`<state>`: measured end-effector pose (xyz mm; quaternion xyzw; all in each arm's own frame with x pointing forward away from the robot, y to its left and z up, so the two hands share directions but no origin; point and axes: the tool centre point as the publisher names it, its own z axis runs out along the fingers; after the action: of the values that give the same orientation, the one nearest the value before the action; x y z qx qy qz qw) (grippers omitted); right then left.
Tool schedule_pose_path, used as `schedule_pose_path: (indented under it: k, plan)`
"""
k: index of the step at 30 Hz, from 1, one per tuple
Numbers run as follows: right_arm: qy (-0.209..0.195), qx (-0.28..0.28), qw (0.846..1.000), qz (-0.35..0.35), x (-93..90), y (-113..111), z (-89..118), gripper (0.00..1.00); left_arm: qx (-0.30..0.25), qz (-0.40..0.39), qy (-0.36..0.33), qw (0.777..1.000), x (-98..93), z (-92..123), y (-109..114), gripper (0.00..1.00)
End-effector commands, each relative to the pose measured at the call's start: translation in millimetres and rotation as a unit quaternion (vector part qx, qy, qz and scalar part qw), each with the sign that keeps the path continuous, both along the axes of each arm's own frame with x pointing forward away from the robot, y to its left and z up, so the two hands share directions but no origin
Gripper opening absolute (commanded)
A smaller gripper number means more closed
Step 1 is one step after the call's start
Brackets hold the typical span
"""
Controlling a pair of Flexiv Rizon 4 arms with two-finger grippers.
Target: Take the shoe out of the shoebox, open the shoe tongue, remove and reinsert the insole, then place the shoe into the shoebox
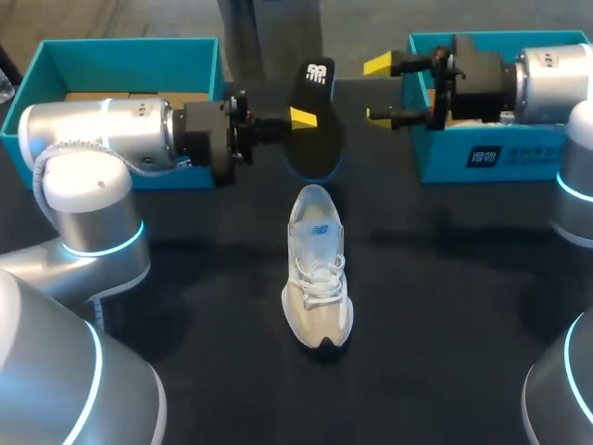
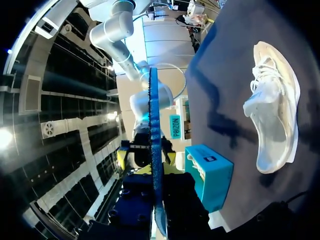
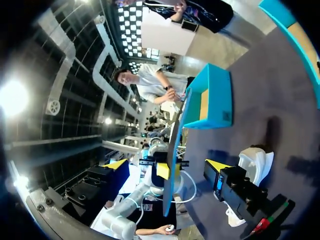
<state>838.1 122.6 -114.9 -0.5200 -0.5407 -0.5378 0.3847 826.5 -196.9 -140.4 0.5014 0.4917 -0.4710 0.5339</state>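
The left arm is hiding part of the left shoebox (image 1: 56, 57), the right arm the right shoebox (image 1: 482, 158) interior. The white shoe (image 1: 318, 278) is lying on the table (image 1: 445, 306) between them. The left gripper (image 1: 301, 119) is pinching the black insole (image 1: 315, 139); the right gripper (image 1: 384, 90) is hanging spread, empty.

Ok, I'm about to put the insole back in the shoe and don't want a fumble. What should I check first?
1. Left pincer shut on the insole: ok.
2. Right pincer open and holding nothing: ok.
3. Shoe upright on the table, touched by neither arm: ok.
4. Insole lined up over the shoe: not ok, it is held flat beyond the shoe.
5. Tongue open wide enough: cannot tell.
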Motion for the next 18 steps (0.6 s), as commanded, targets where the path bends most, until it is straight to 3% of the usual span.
schedule_pose_path:
  k: [1, 11, 18]
  plan:
    - [-0.002, -0.002, 1.000, -0.002, -10.9, -13, 0, 1.00, 0.003, 0.001, 0.000, 1.000, -5.4, 4, 14, 0.00]
    - [0.005, 0.000, 1.000, 0.012, -30.6, -26, -8, 1.00, 0.011, 0.001, -0.002, 1.000, -2.7, 6, 27, 0.00]
    - [0.009, 0.006, 1.000, 0.015, -32.1, -27, -8, 1.00, 0.015, 0.000, -0.004, 1.000, -1.6, 6, 28, 0.00]
